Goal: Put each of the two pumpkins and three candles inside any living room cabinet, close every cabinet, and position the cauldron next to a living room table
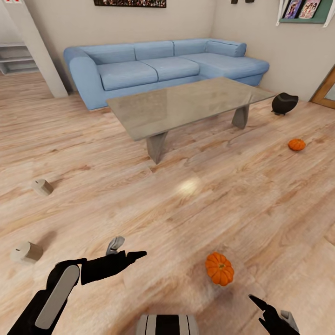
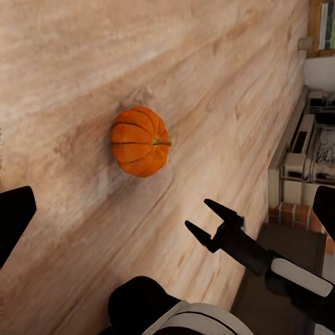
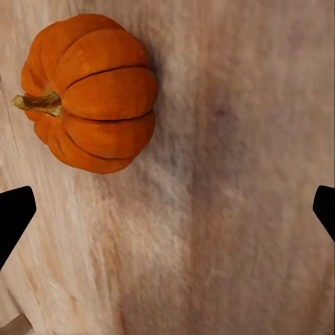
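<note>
Two pumpkins (image 1: 219,268) (image 1: 296,144) and two candles (image 1: 43,187) (image 1: 27,252) lie on the floor at 3, 5, 8 and 9 o'clock, unstored; the right gripper (image 3: 167,209) gapes wide.

A light blue corner sofa (image 1: 158,65) fills the upper middle; a green shelf with pictures (image 1: 304,11) hangs upper right over wooden flooring (image 1: 139,204).

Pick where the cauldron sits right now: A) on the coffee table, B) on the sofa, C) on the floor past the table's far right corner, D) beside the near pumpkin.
C: the cauldron stands on the wood floor just beyond the far right corner of the table, well away from the near pumpkin and off the sofa.
</note>
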